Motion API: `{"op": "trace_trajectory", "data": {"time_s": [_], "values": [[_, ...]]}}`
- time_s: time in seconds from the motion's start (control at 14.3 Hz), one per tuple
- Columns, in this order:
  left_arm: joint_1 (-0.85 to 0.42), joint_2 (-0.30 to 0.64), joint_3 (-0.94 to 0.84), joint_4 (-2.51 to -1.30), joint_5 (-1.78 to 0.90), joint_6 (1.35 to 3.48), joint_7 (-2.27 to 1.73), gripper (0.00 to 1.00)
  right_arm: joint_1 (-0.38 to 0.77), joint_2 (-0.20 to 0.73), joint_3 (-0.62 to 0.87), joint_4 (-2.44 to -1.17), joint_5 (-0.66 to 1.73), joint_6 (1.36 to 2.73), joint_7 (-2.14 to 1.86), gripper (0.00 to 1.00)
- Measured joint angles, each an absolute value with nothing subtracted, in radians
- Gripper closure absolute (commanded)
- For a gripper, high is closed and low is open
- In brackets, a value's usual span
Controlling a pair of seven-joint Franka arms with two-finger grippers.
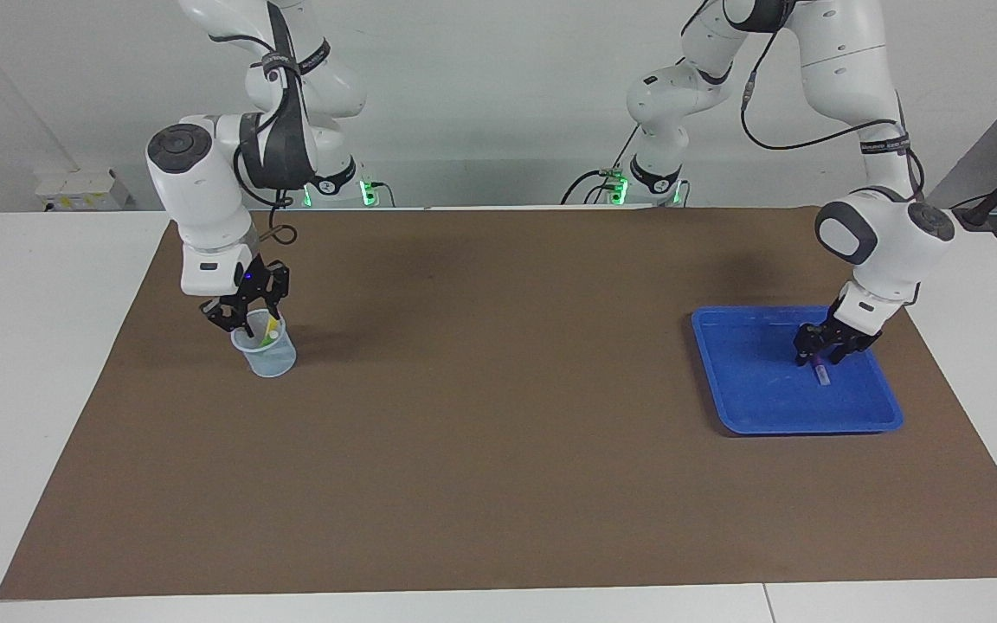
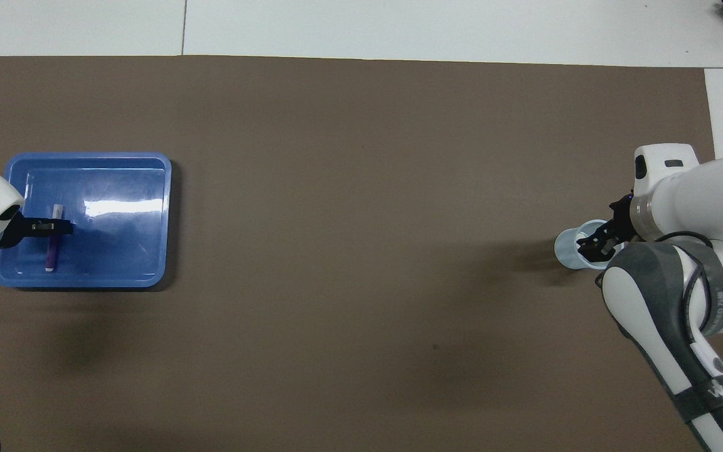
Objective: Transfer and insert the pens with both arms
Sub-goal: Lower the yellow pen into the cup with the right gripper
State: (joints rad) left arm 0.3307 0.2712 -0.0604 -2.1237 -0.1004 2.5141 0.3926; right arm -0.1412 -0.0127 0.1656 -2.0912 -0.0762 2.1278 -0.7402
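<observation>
The left gripper [image 1: 820,354] straddled the purple pen [image 2: 52,252], grip unclear; closing off-centre might flick it toward the blue tray's [image 1: 767,420] six-o'clock rim. The right gripper [image 1: 237,321], over the clear cup [image 1: 266,355], looked empty, opening unclear.

glossy blue plastic tray [image 2: 148,188], matt brown mat [image 2: 361,188], translucent cup [image 1: 278,359].

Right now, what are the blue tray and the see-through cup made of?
The blue tray looks like glossy moulded plastic: a bright white glare shines off its floor and its corners are rounded. The cup seems to be thin clear plastic, faintly bluish; you can see the yellow pen through its wall. It could be glass, but I can't tell for sure.
</observation>
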Motion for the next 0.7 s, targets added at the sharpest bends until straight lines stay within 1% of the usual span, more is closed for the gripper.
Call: {"op": "trace_trajectory", "data": {"time_s": [0.07,0.14,0.7], "values": [[0.331,0.271,-0.061,-2.123,-0.100,2.517,0.393,0.86,-0.133,-0.015,0.166,-2.089,-0.068,2.128,-0.738,0.00],[0.331,0.271,-0.061,-2.122,-0.100,2.521,0.393,0.99,-0.122,-0.018,0.167,-2.087,-0.048,2.128,-0.729,0.00],[0.330,0.269,-0.063,-2.117,-0.100,2.522,0.390,1.00,-0.055,-0.021,0.175,-2.051,0.051,2.067,-0.519,0.00]]}}
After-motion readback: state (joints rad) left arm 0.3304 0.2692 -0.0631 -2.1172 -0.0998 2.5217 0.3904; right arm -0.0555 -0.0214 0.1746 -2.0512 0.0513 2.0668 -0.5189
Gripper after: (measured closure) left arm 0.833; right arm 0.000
